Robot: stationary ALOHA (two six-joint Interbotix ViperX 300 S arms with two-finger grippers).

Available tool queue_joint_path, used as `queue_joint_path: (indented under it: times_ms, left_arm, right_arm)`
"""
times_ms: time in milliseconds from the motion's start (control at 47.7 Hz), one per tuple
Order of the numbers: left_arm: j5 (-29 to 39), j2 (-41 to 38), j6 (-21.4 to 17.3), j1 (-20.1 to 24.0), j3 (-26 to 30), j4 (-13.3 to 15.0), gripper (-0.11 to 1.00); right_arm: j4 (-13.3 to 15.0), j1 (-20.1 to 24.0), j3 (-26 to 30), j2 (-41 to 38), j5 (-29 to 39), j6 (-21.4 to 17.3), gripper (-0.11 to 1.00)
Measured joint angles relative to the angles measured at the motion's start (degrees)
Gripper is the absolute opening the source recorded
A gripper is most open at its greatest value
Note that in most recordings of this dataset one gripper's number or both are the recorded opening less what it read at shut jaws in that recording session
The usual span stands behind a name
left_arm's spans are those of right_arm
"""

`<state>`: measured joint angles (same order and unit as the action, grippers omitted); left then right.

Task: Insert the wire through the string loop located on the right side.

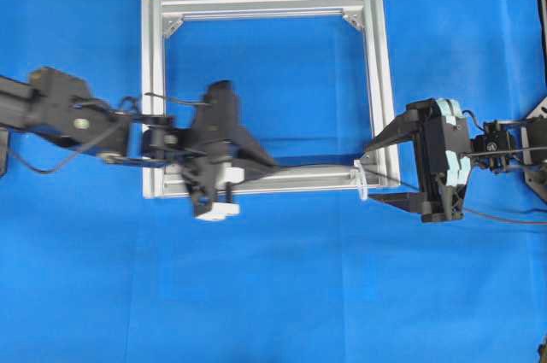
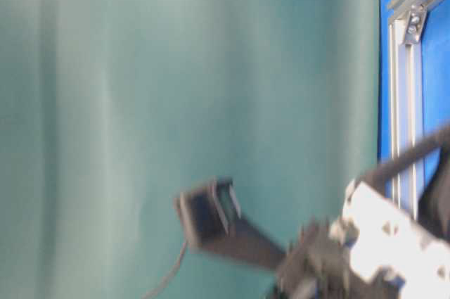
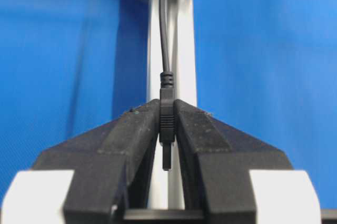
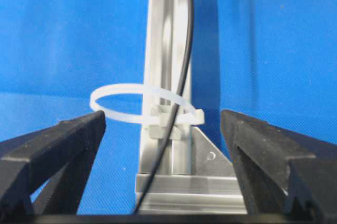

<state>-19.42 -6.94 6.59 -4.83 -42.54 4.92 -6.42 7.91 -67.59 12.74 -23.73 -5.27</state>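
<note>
Wire: plug clamped between left fingers, lying along the frame bar, passing through the string loop. Right fingers: spread wide, flanking loop.

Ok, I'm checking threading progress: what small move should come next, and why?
Probably the left gripper draws the wire slightly away from the string loop: its fingers clamp the plug, the wire seems to pass through the loop, and the right gripper stands open beside it.
</note>
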Motion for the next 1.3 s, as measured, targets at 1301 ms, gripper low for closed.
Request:
queue_joint_path:
  times_ms: [1301]
  left_arm:
    - [0.97,29.00,0.62,-4.57,-31.20,0.00,0.47]
  right_arm:
    - [0.09,0.09,0.26,0.00,0.70,0.00,0.94]
